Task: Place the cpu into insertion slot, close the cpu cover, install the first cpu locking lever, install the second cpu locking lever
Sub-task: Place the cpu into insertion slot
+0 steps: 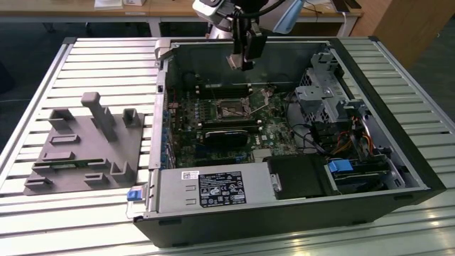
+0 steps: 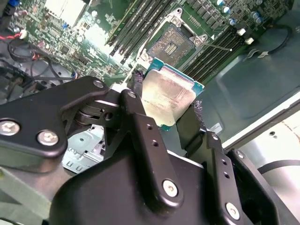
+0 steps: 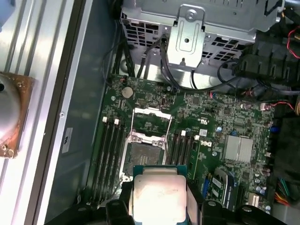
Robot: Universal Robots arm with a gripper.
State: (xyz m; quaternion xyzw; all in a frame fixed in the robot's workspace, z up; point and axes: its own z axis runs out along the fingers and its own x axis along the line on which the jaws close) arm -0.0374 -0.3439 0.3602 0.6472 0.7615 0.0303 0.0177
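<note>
Your gripper (image 1: pixel 242 60) hangs in the upper middle of the exterior view, over the far side of the open black metal computer case (image 1: pixel 398 125) and clear of everything inside it. Its two black fingers (image 2: pixel 137 86) are pressed onto opposite edges of the small flat square cpu with the dull silvery-grey top (image 2: pixel 169 93). In both wrist views you can see the chip pinched between them, its grey face turned towards the cameras and a thin blue-green border showing along its edge. In the first wrist view the cpu (image 3: pixel 158 197) sits between the fingers (image 3: pixel 194 202) of the gripper (image 3: pixel 159 202), near the small square dark insertion slot with the metal rim (image 3: pixel 143 158) but apart from it.

That insertion slot (image 1: pixel 231 110) lies at the centre of the exterior view, set into the green circuit board (image 1: pixel 213 156) on the floor of the case, and it holds no chip. In the second wrist view you look past the held cpu onto the slot (image 2: pixel 172 44), flanked by rows of long dark memory sockets (image 2: pixel 133 26).

The thin square silvery cpu cover with the cut-out centre (image 3: pixel 152 111) is swung open off the slot and stands just beside it.

At the lower middle of the exterior view sits the grey label-bearing power box (image 1: pixel 213 188). At its left, a grey moulded fixture block (image 1: pixel 85 144) rests on the slatted metal table (image 1: pixel 92 69), well apart from the gripper.
</note>
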